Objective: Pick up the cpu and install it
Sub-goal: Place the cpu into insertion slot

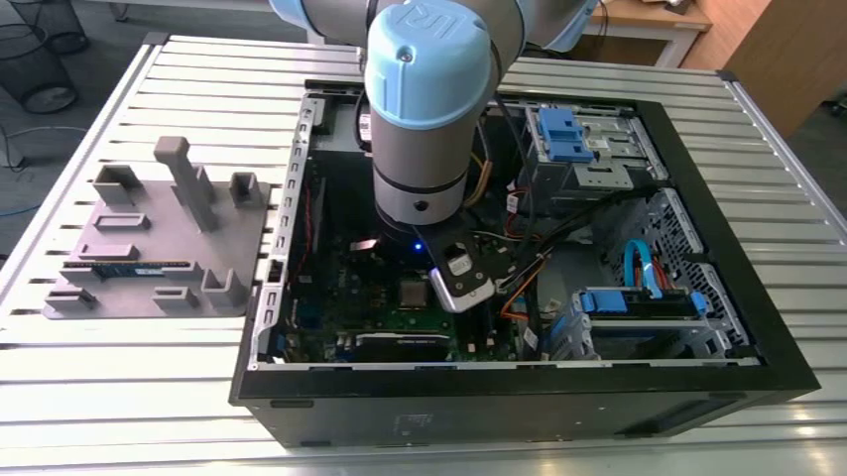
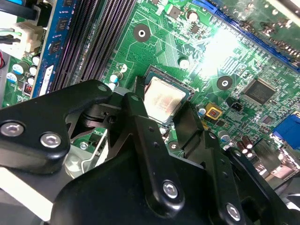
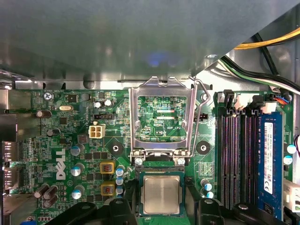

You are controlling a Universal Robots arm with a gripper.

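Gripper (image 2: 161, 111) spread astride cpu (image 2: 162, 98), apparently seated

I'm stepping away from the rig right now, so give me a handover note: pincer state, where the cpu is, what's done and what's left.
The pincer is open, straddling the cpu over the motherboard inside the computer case.
The cpu lies flat in its socket, silver top up.
Done: cpu picked up and set in the socket.
Left: the socket's metal frame stands flipped open, not clamped over the cpu.
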